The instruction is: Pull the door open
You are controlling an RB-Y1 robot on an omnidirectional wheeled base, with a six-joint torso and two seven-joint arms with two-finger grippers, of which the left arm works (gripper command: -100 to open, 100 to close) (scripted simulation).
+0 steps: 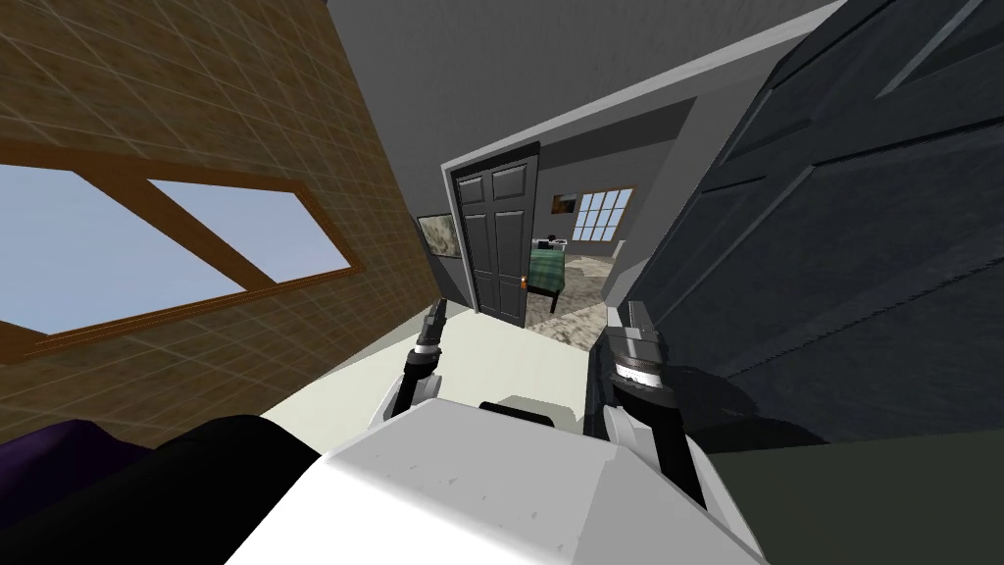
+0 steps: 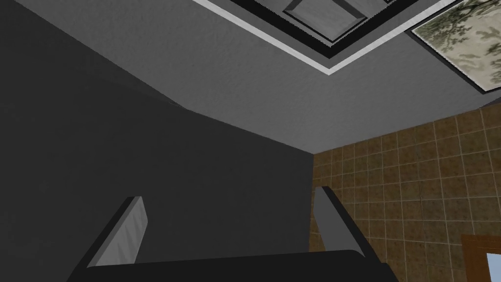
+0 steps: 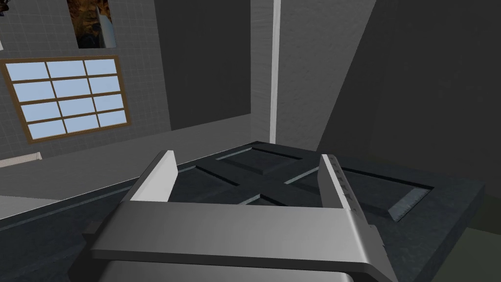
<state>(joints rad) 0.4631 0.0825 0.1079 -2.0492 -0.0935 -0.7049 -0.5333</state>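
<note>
A large dark panelled door (image 1: 833,245) stands swung open close on my right, its face slanting away toward the doorway. My right gripper (image 1: 627,316) is raised beside the door's near edge. In the right wrist view its fingers (image 3: 247,155) stand open with nothing between them, and the door's panels (image 3: 264,181) lie just beyond them. My left gripper (image 1: 434,312) is held up ahead of my chest, open and holding nothing (image 2: 227,198).
A second dark panelled door (image 1: 500,235) with an orange handle (image 1: 525,282) stands farther ahead. Past the opening is a room with a green bed (image 1: 549,270) and a window (image 1: 600,214). A brown tiled wall with a window (image 1: 176,235) runs along my left.
</note>
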